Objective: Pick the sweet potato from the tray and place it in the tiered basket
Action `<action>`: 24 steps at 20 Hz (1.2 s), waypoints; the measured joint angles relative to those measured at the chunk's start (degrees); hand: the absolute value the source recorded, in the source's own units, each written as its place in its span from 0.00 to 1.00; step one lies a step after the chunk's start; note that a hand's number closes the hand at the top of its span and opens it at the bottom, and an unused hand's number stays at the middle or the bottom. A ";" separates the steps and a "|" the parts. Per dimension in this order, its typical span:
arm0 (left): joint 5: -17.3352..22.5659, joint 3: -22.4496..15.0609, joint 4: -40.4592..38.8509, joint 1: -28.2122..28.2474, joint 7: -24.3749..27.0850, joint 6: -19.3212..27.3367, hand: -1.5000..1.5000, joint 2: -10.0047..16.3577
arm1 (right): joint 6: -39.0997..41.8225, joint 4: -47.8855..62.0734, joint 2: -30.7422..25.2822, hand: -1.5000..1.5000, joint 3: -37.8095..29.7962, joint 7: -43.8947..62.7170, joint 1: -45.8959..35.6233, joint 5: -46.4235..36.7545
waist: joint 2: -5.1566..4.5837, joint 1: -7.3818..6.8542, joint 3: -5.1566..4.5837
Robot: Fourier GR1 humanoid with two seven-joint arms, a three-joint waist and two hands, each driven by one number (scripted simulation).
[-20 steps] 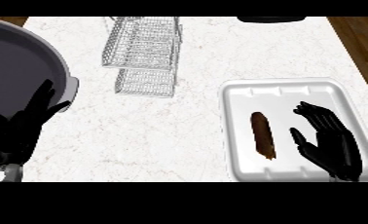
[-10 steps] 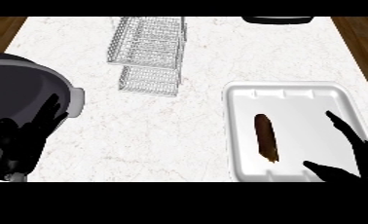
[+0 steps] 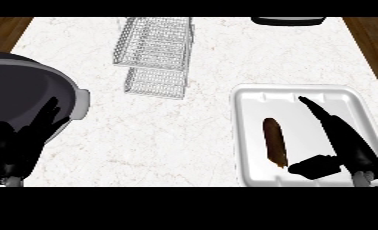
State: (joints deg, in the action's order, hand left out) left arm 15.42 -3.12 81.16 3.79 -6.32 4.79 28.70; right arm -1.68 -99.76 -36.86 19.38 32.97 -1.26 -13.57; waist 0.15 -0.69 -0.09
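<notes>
On the white tray (image 3: 251,108), sweet potato (image 3: 274,141) lies lengthwise, untouched. Right hand (image 3: 345,144) just beside it, fingers straight, thumb spread wide. Best: shift left, curl round its middle, then lift toward tiered basket (image 3: 155,56). Left hand (image 3: 23,149) rests open, lower left.

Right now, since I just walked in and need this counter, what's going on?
The robot's right hand hangs open over the white tray, just right of the sweet potato, which lies there not yet grasped. The wire tiered basket stands farther back on the counter. The left hand rests open at the lower left, by a dark round vessel.
</notes>
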 measured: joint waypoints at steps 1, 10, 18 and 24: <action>-0.21 -0.01 -0.26 0.14 0.92 -0.05 0.50 -0.44 | 1.10 -0.63 0.96 0.00 0.78 4.02 -2.24 -0.12 | 0.02 -0.14 0.07; -0.81 1.72 -1.56 -0.18 0.81 -1.24 0.50 -1.27 | 11.20 -2.74 5.65 0.00 3.21 24.81 -11.18 2.87 | 0.08 0.25 0.33; -2.34 3.01 -1.81 -0.06 0.96 -1.52 0.50 -2.15 | 13.28 -5.38 3.20 0.00 0.34 27.82 -9.46 4.23 | 0.18 0.68 0.43; -3.43 3.93 -2.18 0.04 1.56 -2.53 0.50 -2.83 | 14.26 -5.43 3.32 0.00 -1.07 26.23 -5.60 5.08 | 0.18 0.72 0.46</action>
State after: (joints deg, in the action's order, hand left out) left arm 12.00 0.81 78.99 3.83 -4.76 2.26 25.87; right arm 12.58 -105.18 -33.53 18.31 59.19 -6.86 -8.48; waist 0.33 0.03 0.37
